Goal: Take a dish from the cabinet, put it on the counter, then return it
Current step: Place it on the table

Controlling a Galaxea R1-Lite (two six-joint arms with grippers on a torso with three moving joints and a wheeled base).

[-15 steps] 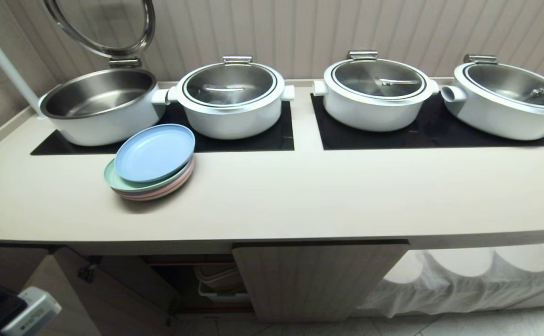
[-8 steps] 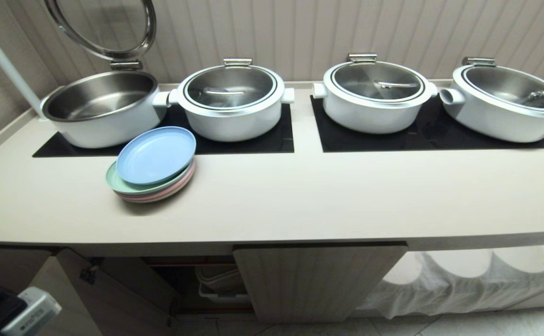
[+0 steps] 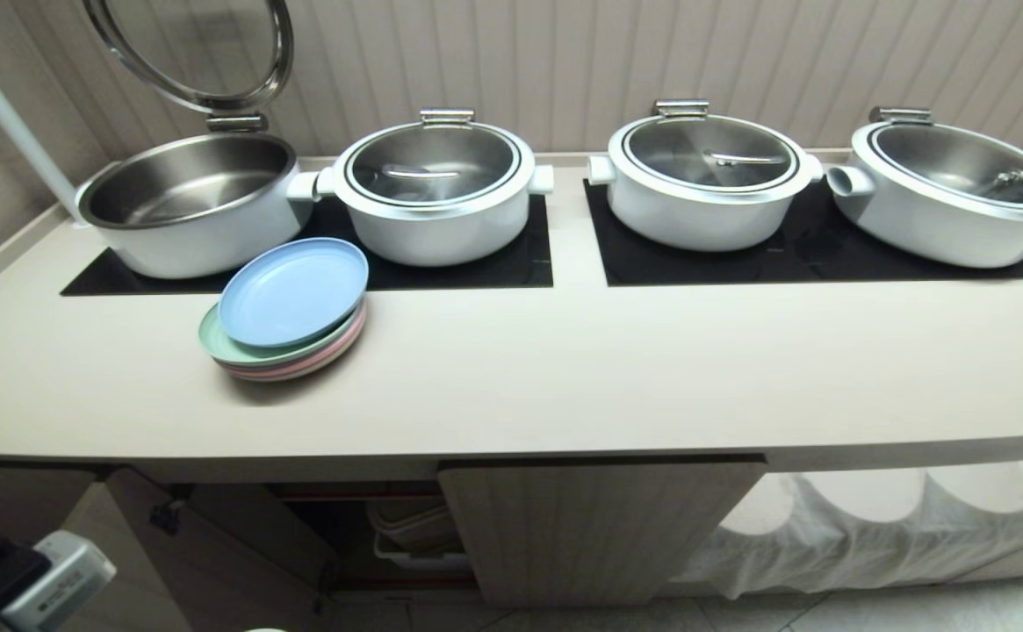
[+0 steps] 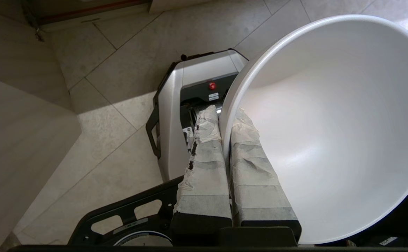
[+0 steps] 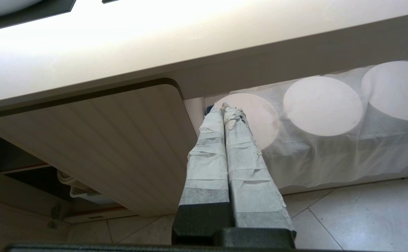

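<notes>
Above the floor (image 4: 119, 80), left gripper (image 4: 221, 112) pinching dish (image 4: 330, 122) rim

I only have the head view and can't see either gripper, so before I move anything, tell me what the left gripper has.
Observer: The left gripper is shut on the rim of the white bowl; one finger inside, one outside.
Operator: Say where it is holding it.
Observer: Low, over the tiled floor and the robot's own base, not over the counter.
Operator: Report the right gripper.
Observer: The right gripper is shut and empty, below the counter edge, pointing at the cloth-covered stacks beside the ribbed cabinet door.
</notes>
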